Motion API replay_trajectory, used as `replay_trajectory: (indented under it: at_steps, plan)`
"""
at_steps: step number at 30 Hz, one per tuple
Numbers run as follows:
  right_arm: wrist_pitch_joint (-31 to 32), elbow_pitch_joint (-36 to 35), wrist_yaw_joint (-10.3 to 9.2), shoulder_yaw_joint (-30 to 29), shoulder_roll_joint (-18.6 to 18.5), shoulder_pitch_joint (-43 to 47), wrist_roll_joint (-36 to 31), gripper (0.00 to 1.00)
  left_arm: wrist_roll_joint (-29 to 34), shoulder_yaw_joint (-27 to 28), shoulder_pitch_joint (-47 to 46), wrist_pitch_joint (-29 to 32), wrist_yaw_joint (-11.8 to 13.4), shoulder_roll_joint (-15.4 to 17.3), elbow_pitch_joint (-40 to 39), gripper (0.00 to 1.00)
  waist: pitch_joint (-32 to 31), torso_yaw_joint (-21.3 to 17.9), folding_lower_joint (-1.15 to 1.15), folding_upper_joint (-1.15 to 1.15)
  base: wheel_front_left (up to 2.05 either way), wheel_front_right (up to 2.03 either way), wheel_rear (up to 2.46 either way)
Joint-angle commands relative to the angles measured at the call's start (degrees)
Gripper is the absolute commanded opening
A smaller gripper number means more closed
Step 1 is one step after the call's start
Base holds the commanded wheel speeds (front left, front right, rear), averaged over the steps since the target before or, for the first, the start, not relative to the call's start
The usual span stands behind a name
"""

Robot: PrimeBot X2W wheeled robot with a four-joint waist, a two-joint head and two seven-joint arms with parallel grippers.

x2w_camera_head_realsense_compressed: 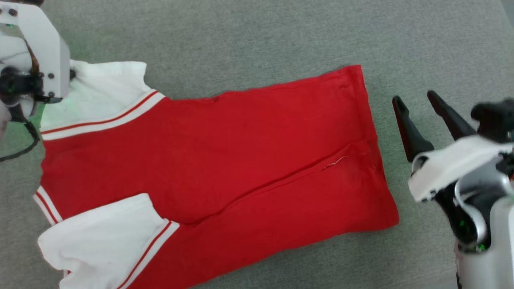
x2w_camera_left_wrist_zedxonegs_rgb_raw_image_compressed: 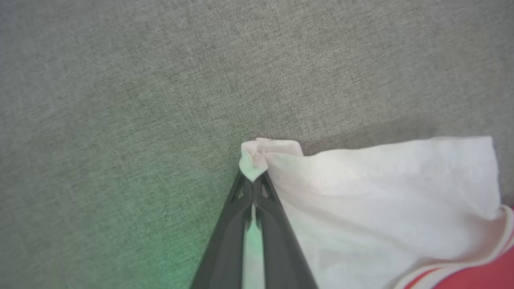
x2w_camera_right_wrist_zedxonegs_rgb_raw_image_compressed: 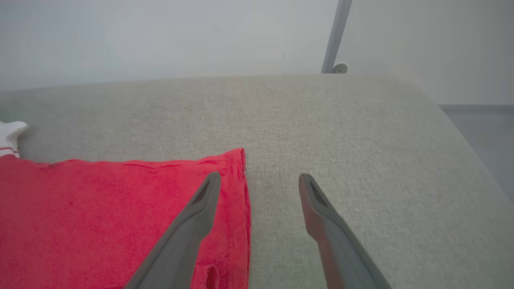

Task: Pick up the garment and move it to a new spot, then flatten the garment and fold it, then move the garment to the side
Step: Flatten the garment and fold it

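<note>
1. Left gripper [x2w_camera_left_wrist_zedxonegs_rgb_raw_image_compressed: 253, 180]: at the garment's upper-left corner in the head view. Its fingers are pressed together, pinching the corner of the white sleeve [x2w_camera_left_wrist_zedxonegs_rgb_raw_image_compressed: 381, 192], which bunches at the fingertips.
2. Right gripper [x2w_camera_head_realsense_compressed: 413, 98]: near the hem and apart from the cloth, fingers spread and holding nothing.
3. Garment [x2w_camera_head_realsense_compressed: 241, 160]: red, spread on the grey fabric surface [x2w_camera_head_realsense_compressed: 241, 36], sleeves to the left, hem to the right, with one long crease across the body.
4. Background, right wrist view: a grey pole [x2w_camera_right_wrist_zedxonegs_rgb_raw_image_compressed: 335, 36] against a pale wall.

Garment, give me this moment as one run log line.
garment: spread on grey cushion | left hand: shut on white sleeve corner | right hand: open, near hem, empty
</note>
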Motion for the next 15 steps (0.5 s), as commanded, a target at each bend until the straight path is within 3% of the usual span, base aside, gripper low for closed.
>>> replay_trajectory:
  at_steps: [1,6,15]
  plan:
    - [0.57,0.25,-0.09,0.00,-0.48,-1.09,0.53,1.00,0.20,-0.91,1.83,0.14,0.01,-0.72,0.51,0.00,0.00,0.25,0.00,0.00,0.00,0.00,0.00]
    - [7.92,6.70,-0.09,1.85,-2.25,-9.25,2.17,1.00,0.10,-0.88,0.19,-0.52,-0.35,-1.66,0.58,0.00,0.36,1.38,0.00,0.00,0.00,0.00,0.00]
    - [17.84,26.89,-0.09,6.29,-5.16,-24.61,7.01,1.00,-0.28,-1.43,-1.52,-1.26,-0.41,-3.11,0.62,0.00,1.14,3.29,0.00,0.00,0.00,0.00,0.00]
